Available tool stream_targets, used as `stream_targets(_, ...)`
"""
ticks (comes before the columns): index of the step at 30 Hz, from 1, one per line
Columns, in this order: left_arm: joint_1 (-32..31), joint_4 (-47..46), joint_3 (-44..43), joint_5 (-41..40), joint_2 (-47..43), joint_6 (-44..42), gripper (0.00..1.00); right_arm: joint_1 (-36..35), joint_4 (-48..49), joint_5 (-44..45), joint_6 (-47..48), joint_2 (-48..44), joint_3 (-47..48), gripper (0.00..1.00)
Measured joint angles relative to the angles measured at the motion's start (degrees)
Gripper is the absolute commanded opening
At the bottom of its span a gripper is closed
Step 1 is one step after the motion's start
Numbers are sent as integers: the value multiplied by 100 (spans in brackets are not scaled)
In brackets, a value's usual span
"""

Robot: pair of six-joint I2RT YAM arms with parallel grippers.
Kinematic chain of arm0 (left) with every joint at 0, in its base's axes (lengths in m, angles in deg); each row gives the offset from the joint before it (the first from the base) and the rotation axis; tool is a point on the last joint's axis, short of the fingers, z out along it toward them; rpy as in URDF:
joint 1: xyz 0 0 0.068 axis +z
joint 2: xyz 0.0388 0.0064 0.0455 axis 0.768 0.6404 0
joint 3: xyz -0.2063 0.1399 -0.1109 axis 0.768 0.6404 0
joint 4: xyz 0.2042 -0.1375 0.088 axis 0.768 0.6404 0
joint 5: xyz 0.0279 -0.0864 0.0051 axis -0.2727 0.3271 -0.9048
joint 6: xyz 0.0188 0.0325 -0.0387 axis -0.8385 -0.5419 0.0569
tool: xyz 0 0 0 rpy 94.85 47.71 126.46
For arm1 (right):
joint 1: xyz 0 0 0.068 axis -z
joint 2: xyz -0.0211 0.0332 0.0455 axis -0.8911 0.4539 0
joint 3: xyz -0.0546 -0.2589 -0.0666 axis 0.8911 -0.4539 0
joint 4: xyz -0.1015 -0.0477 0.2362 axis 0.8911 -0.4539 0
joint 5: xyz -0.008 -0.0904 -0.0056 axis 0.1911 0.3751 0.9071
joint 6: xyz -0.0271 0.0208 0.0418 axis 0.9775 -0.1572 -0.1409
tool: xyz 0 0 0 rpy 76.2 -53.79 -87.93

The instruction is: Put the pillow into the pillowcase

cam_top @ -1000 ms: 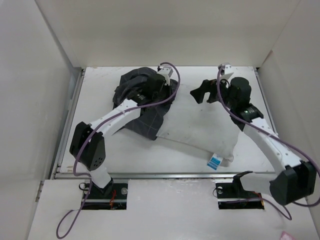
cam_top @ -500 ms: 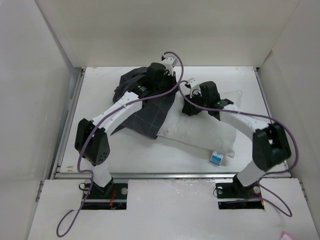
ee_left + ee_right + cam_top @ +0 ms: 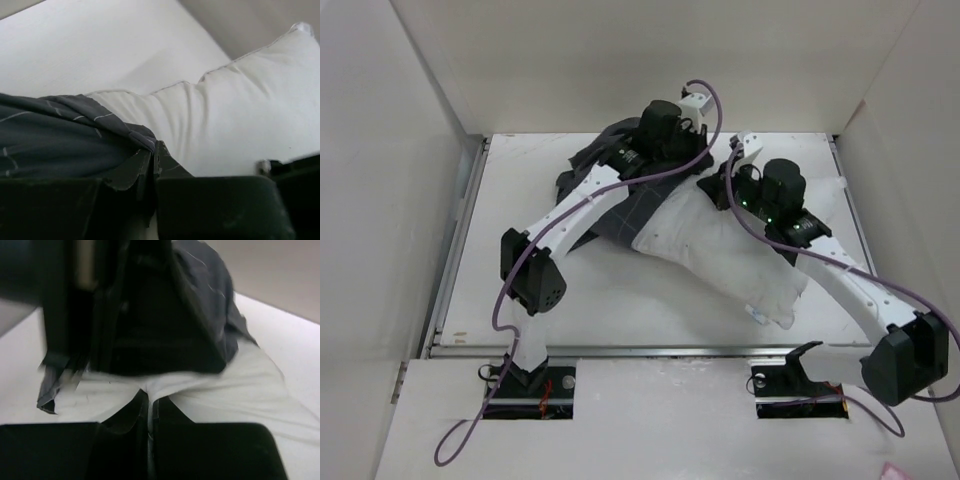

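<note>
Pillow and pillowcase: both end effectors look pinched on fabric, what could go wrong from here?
1. The left end effector pinches only a thin edge of the pillowcase; it may slip free under tension.
2. The right end effector holds a small fold of the pillow, most of which lies outside the bunched case; pushing may just shove the case along.

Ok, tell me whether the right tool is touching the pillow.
Touching. The right wrist view shows the right tool shut on a pinched fold of the white pillow.
</note>
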Motion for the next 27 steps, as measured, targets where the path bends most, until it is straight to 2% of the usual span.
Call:
stream_targets(4, -461, -179, 133, -72, -450, -168, 0, -7, 350, 44, -234, -118, -55, 0)
stream_targets(8, -538, -297, 470, -76, -935, -197, 0, -17, 822, -11, -605, 264, -177, 0)
stream_targets(11, -494, -341, 544, -46, -984, -175, 0, -15, 1213, 299, -896, 525, -382, 0)
stream_targets(15, -503, -341, 619, 48, -951, -122, 0, -4, 2269, 776, -1456, 741, -997, 0)
stream_targets(21, -920, -140, 638, 422, -811, -7, 0, -15, 3021, 785, -2057, 970, -1333, 0)
stream_targets(27, -837, -417, 796, 715, -568, 188, 12, -4, 3088, 802, -2459, 977, -1517, 0)
